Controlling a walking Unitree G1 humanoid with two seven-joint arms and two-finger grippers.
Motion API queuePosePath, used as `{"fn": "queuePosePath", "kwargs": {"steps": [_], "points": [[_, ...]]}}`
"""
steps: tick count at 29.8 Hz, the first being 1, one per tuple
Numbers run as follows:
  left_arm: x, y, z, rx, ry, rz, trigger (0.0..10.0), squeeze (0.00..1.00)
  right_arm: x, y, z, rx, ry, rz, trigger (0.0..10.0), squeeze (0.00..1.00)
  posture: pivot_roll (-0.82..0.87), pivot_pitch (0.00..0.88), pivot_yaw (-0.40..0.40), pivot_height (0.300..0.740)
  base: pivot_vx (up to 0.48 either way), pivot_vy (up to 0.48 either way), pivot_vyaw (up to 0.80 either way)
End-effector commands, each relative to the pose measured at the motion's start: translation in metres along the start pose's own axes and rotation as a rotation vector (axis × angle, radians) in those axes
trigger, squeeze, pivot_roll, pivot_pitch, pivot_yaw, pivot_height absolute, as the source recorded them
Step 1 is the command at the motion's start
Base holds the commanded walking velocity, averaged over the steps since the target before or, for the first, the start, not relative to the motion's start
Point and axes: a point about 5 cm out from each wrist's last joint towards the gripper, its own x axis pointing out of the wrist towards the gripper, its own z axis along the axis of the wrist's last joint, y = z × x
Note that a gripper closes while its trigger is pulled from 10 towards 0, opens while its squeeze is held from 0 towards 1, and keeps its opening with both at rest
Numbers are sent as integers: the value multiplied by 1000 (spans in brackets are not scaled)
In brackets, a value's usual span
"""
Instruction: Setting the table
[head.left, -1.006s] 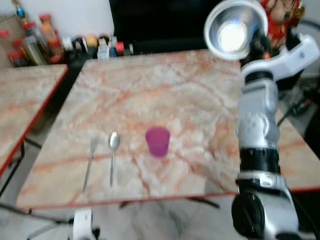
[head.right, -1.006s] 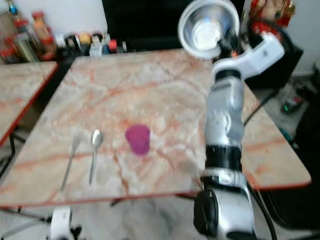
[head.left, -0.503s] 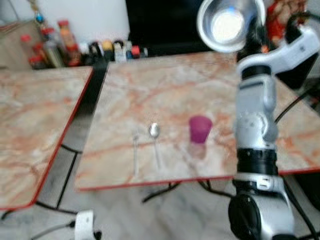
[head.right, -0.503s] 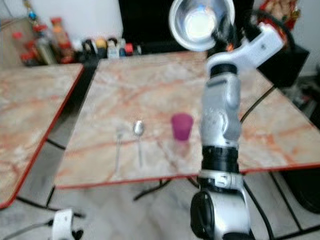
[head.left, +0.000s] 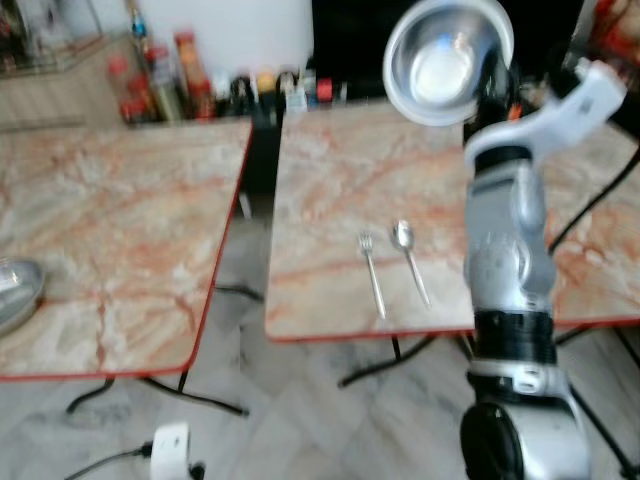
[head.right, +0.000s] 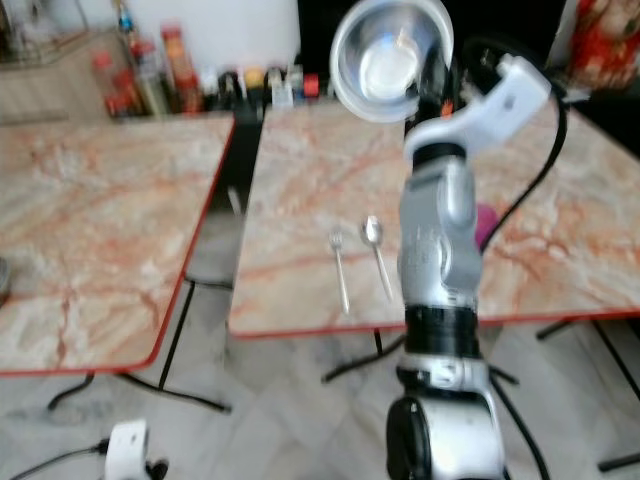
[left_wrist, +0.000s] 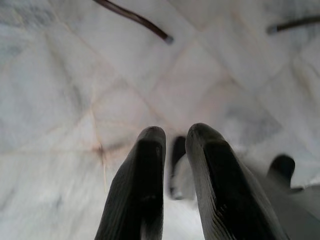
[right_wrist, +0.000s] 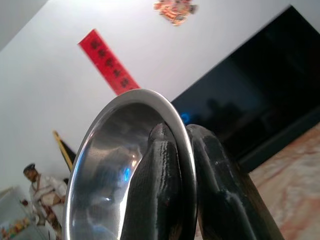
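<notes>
My right arm is raised in front of me, and its gripper (head.right: 432, 75) is shut on the rim of a steel bowl (head.left: 447, 60) held up on edge. In the right wrist view the two fingers (right_wrist: 165, 165) pinch the bowl's rim (right_wrist: 110, 165). A fork (head.left: 372, 272) and a spoon (head.left: 408, 258) lie side by side near the front edge of the marble table (head.left: 330, 190). A purple cup (head.right: 487, 222) peeks out from behind my right arm. My left gripper (left_wrist: 174, 132) hangs shut over the marble floor, holding nothing.
A second marble table (head.left: 110, 220) stands to the left across a narrow gap, with a steel dish (head.left: 15, 290) at its left edge. Bottles and jars (head.left: 190, 85) line the back. A white device (head.left: 170, 448) and a cable on my left arm are held above the floor.
The whole view has swung left and drawn back, so the left table has come into view. The bowl stays held up in my right gripper.
</notes>
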Motion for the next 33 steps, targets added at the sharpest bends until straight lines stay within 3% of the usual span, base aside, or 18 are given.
{"fn": "queuePosePath", "kwargs": {"steps": [1,33], "points": [[-1,9,1,6,1,26,10000,0,0,18,-8,17,29,56,10000,0,13,0,36,728,0,480,0],[-1,10,2,-18,-7,48,10000,0,-3,17,-25,-13,99,60,10000,0,51,0,29,728,0,480,0]]}}
